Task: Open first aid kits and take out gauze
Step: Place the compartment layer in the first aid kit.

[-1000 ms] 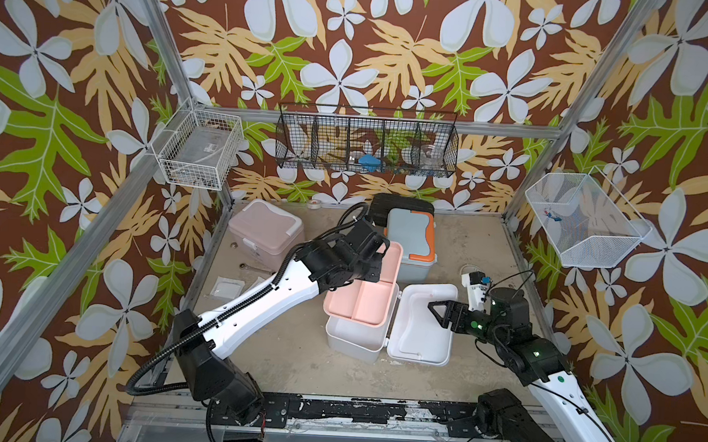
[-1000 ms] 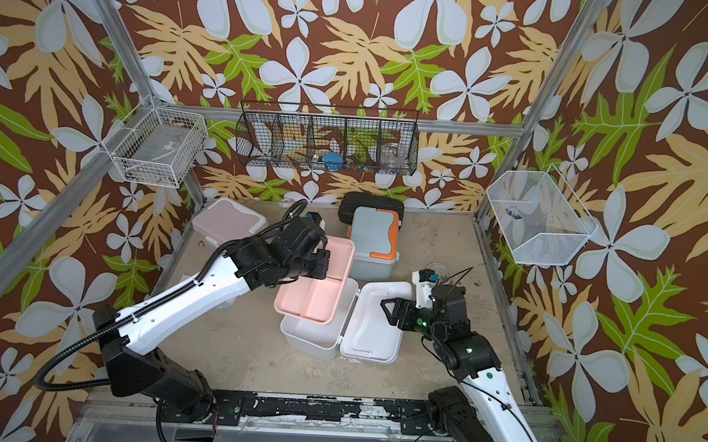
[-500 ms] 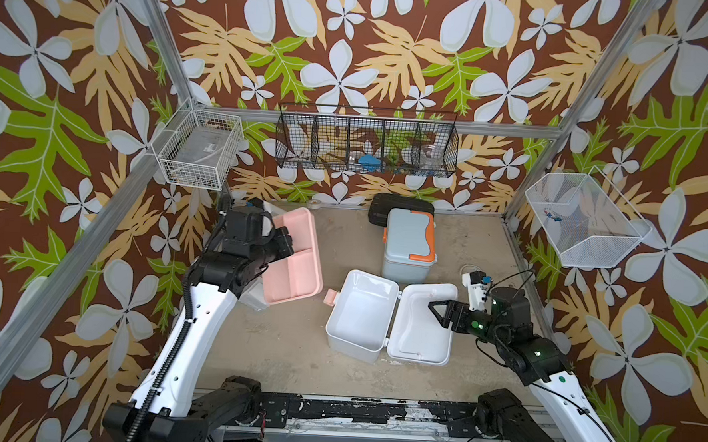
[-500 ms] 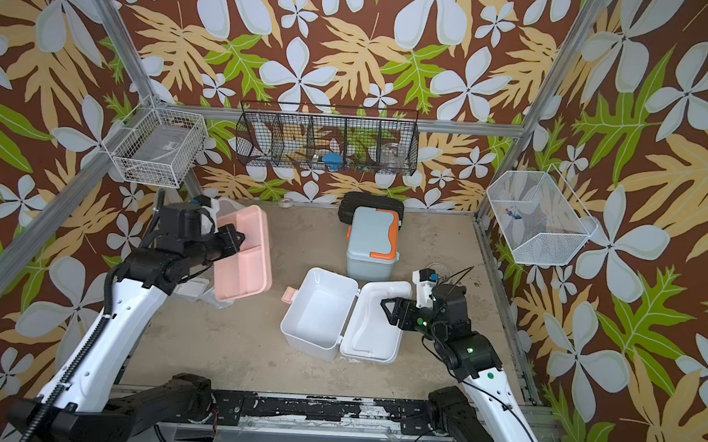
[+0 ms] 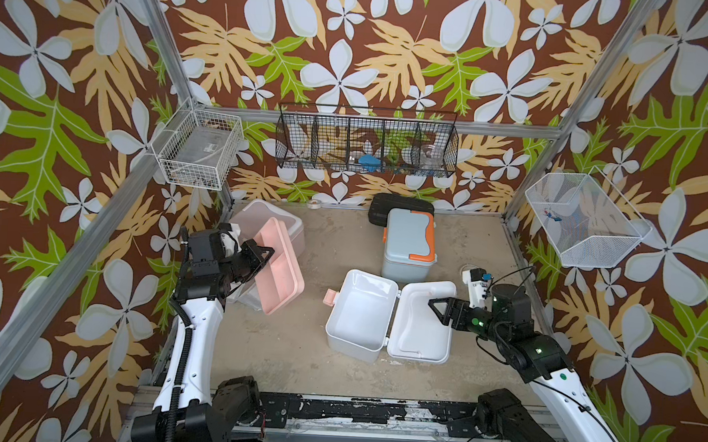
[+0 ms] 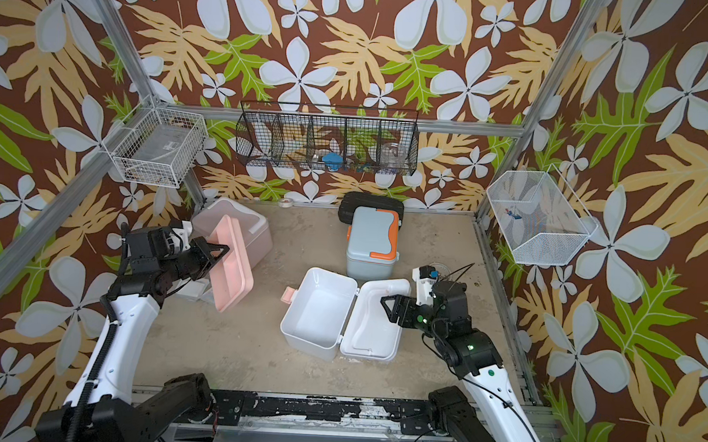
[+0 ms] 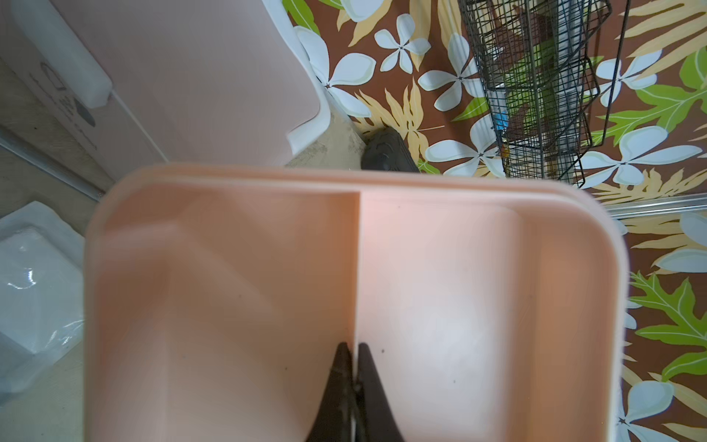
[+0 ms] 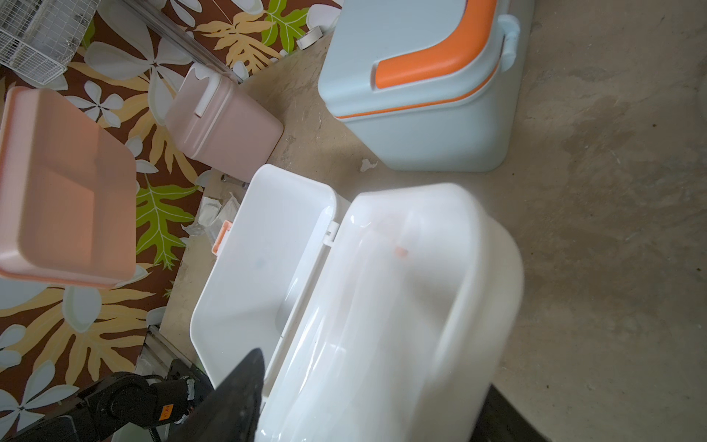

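Lots of bright colours
White box [image 5: 355,313], blue box [image 5: 405,241] with orange trim, peach tray [image 5: 279,268], brown walls [image 5: 353,35] with white flowers.

Three first aid kits [image 6: 318,307] show: one white kit [image 5: 360,314], one light blue kit [image 5: 409,241], one pink kit [image 5: 271,211]. There is one peach tray [image 5: 279,268], one black case [image 5: 399,200] and three wire baskets [image 5: 200,147]. The gauze packets [image 7: 34,275] are too bunched to count.

Brown walls [image 5: 353,43] with white flowers and green leaves stand all around the sandy table [image 5: 295,364]. A black wire basket [image 5: 366,146] hangs at twelve o'clock.
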